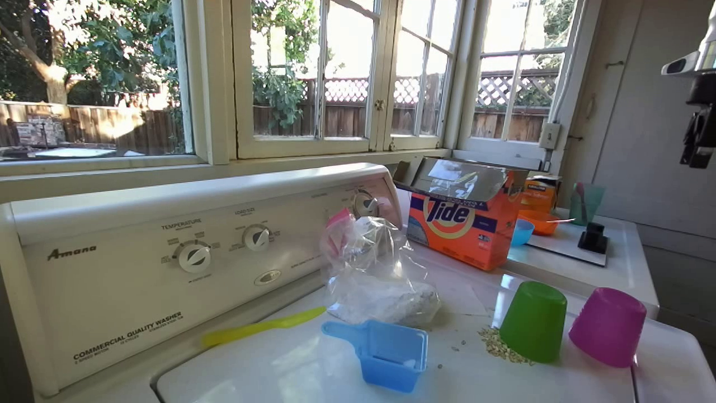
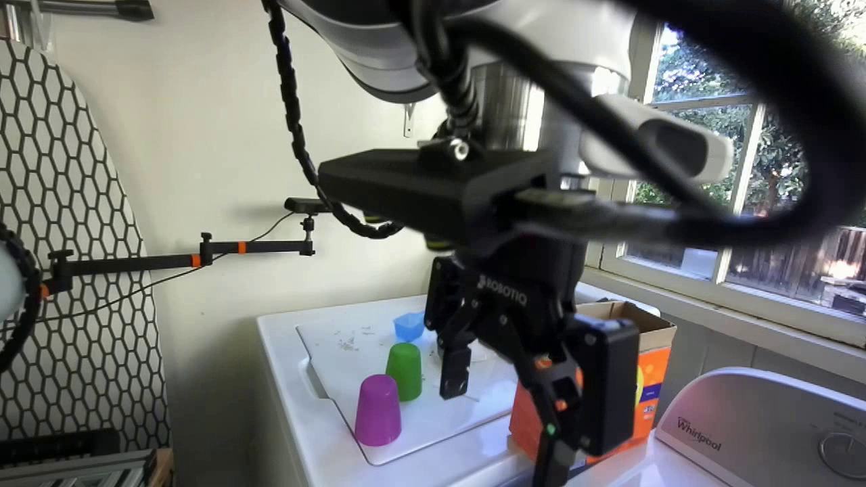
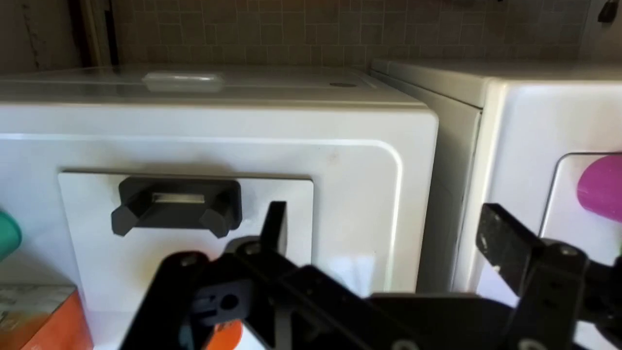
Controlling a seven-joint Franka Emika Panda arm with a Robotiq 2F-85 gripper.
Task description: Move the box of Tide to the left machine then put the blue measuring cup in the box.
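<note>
The orange box of Tide (image 1: 458,229) stands upright by the seam between the two machines, top open; I cannot tell which machine bears it. In an exterior view it is partly behind my gripper (image 2: 655,362). The left machine (image 1: 134,302) is white with an Amana dial panel. The blue measuring cup (image 1: 391,358) rests upright on its top and also shows in an exterior view (image 2: 408,326). My gripper (image 3: 384,218) is open and empty, raised above the machines, seen in both exterior views (image 1: 696,157) (image 2: 504,419). The blue cup is out of the wrist view.
A green cup (image 1: 534,322) and a magenta cup (image 1: 609,327) stand upside down on the washer. A bag of white powder (image 1: 386,285) and a yellow knife (image 1: 263,327) lie nearby. The Whirlpool machine (image 2: 751,426) holds an orange bowl (image 1: 545,226) and teal cup (image 1: 587,204).
</note>
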